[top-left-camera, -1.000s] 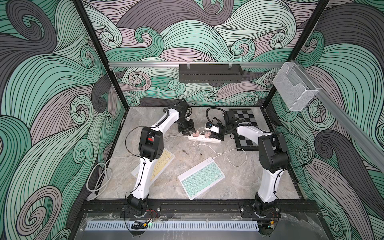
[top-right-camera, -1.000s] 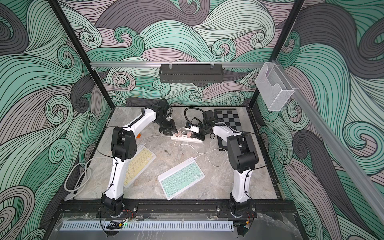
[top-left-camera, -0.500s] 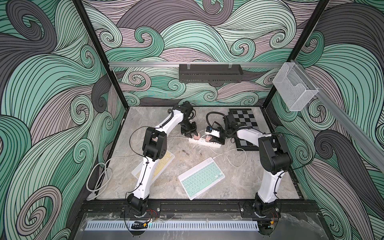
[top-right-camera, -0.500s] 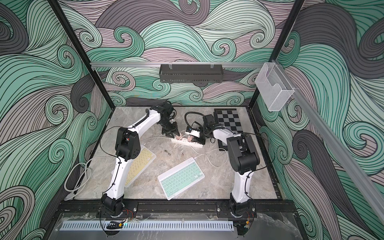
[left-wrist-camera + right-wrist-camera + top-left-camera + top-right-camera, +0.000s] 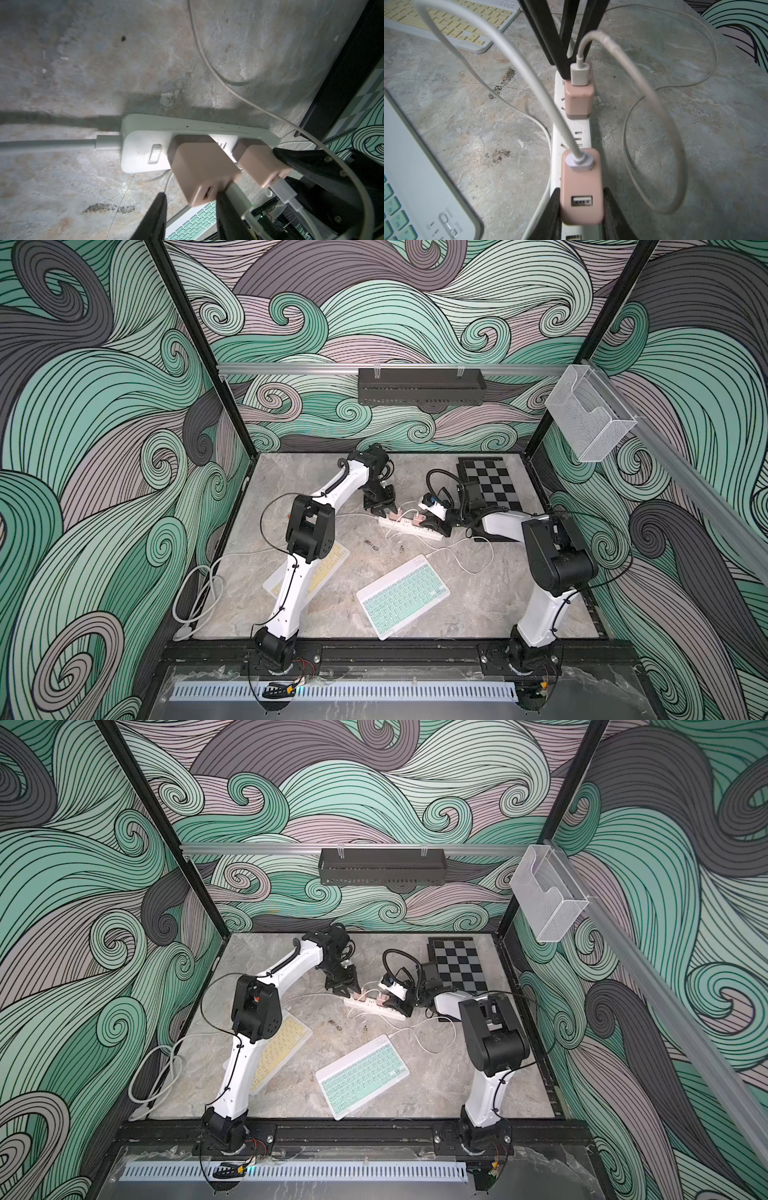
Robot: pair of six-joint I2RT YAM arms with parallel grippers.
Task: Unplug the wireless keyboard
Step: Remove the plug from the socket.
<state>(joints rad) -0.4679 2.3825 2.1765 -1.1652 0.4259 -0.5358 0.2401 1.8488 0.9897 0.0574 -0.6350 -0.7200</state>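
Now | right jaws pinch pink charger (image 5: 581,182) | left jaws spread astride second charger (image 5: 578,99) | cable loops (image 5: 561,124) cross power strip (image 5: 581,126)

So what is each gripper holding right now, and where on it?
The right gripper is clamped on a pink charger by its two sides. The left gripper holds nothing: its fingers straddle the other charger, with a gap.

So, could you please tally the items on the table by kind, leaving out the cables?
Keyboards: 2 (mint keyboard, yellow keyboard)
Pink chargers: 2
Power strip: 1
Chessboard: 1
Total: 6
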